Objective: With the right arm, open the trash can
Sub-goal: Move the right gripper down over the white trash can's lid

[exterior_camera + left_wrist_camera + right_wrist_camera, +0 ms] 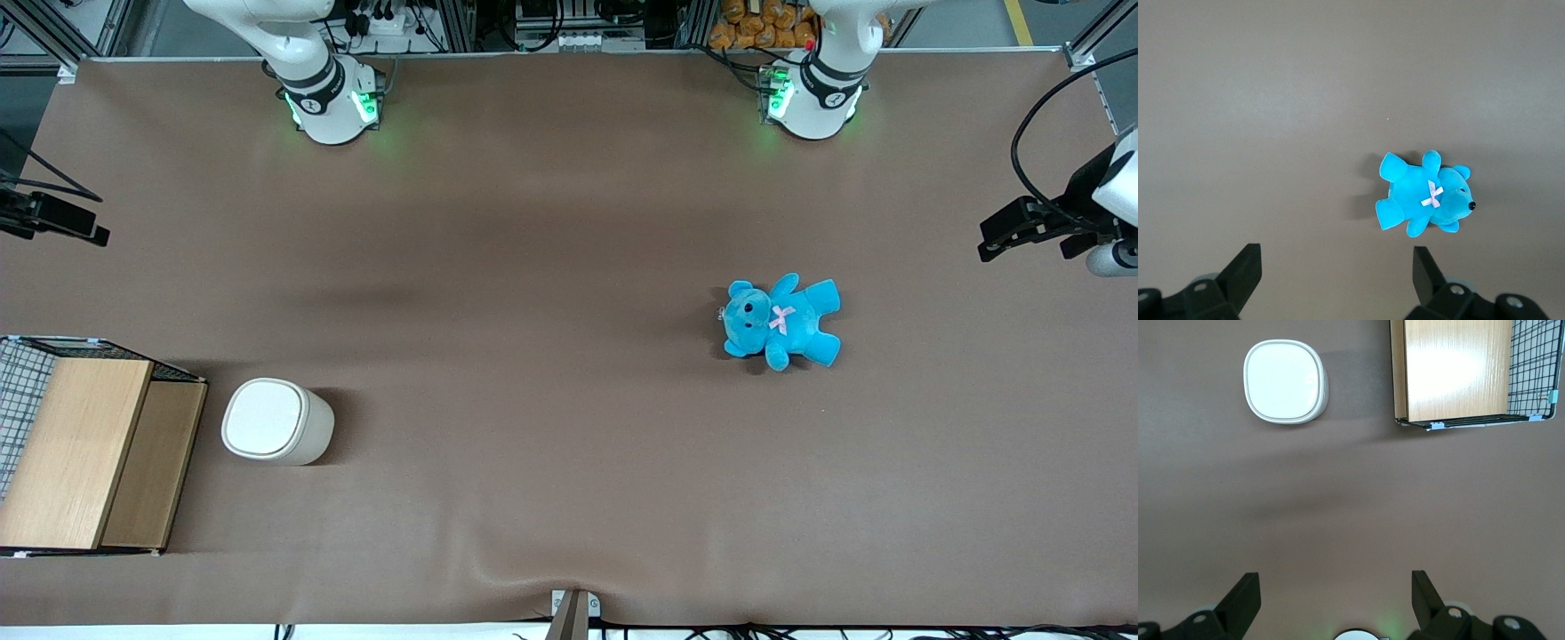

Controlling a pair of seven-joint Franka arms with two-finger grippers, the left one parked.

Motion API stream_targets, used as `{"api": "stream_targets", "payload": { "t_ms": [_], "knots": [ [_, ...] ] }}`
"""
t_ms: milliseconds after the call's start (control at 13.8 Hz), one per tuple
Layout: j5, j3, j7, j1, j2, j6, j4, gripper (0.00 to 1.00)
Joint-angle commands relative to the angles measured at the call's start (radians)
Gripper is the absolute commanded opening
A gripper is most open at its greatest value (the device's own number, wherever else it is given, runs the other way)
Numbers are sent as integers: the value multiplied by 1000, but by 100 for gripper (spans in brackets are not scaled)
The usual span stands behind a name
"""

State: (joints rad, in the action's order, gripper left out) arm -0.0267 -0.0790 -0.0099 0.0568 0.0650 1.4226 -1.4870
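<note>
The trash can (276, 422) is a small cream bin with a pale white lid lying flat and closed. It stands on the brown table toward the working arm's end, beside the wooden box, and nearer the front camera than the right arm's base (329, 98). It also shows in the right wrist view (1285, 381), seen from straight above. My right gripper (1333, 577) hangs high over bare table between the arm's base and the trash can, well apart from it. Its fingers (1245, 590) are spread wide and hold nothing. In the front view the arm rises out of frame.
A wooden box with wire mesh (89, 453) stands close beside the trash can, and shows in the right wrist view (1458, 370). A blue teddy (782, 322) lies toward the parked arm's end of the table. My black grippers stick in at both side edges.
</note>
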Motion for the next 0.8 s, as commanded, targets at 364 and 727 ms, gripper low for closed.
{"api": "stream_targets", "payload": {
  "t_ms": [364,727],
  "knots": [
    [16,12,-10,12,15,-10,24,100],
    [-2,12,7,-15,87,74,4,100]
  ]
}}
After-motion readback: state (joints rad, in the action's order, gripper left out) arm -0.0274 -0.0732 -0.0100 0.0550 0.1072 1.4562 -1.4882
